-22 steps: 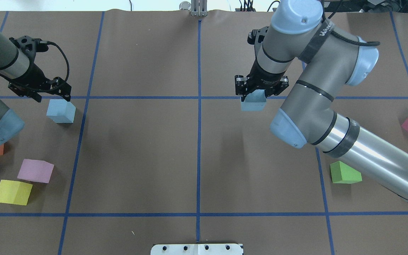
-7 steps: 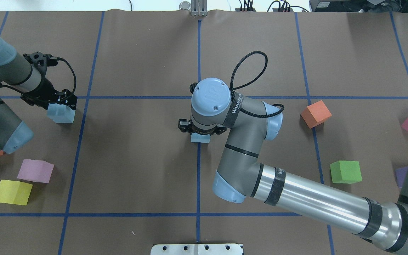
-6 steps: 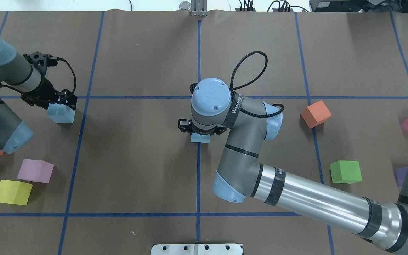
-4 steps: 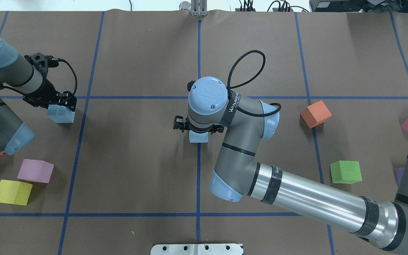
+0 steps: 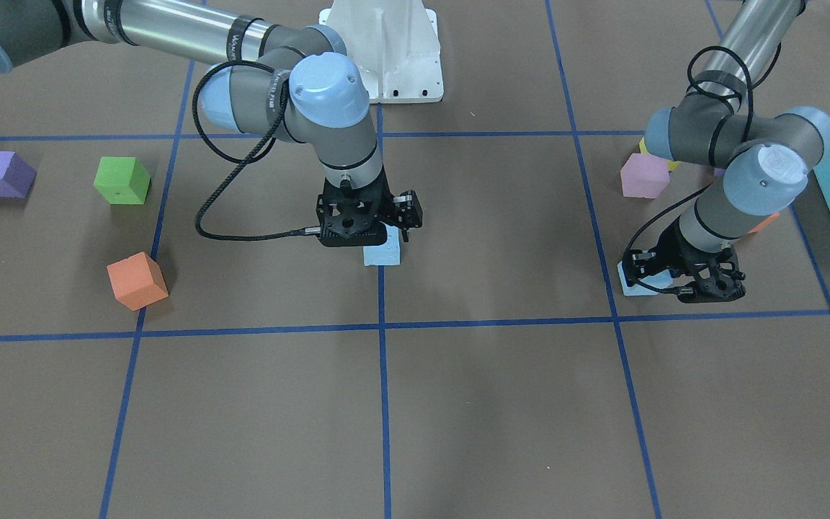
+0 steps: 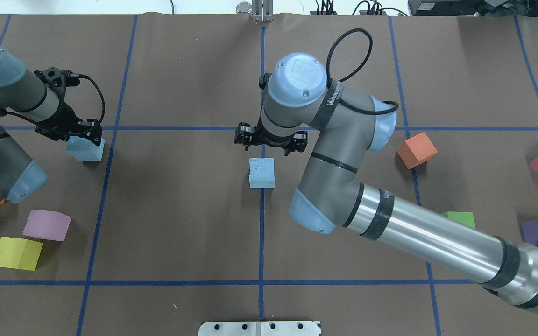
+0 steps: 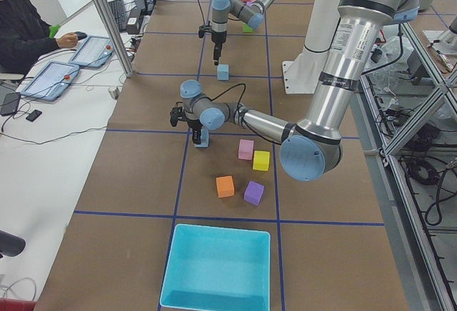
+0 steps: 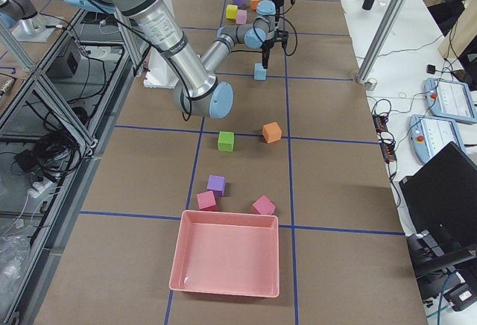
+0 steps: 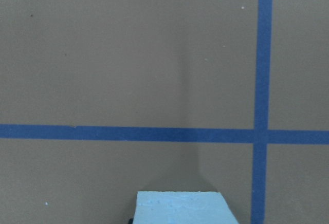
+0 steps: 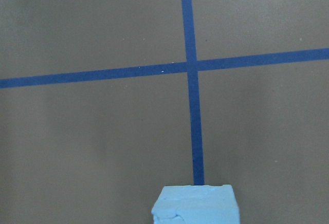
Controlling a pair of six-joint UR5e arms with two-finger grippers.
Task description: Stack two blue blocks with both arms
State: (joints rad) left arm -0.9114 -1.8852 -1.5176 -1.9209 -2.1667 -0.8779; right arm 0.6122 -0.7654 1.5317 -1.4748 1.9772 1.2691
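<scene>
Brown table point(image 6: 180, 224); right gripper point(image 6: 270, 143) apart above central blue block point(image 6: 261, 172), left gripper point(image 6: 77, 135) seemingly clamped on second block point(image 6: 85, 149).

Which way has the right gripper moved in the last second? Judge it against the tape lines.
Yes. The right gripper has gone up the overhead view to the crosswise tape line, open, leaving the blue block behind it.

text log | black fabric strap point(image 6: 332, 99) on the grey-silver right arm point(image 6: 418, 233) | white capitals, seemingly "WANLEED" | nothing else legible
</scene>
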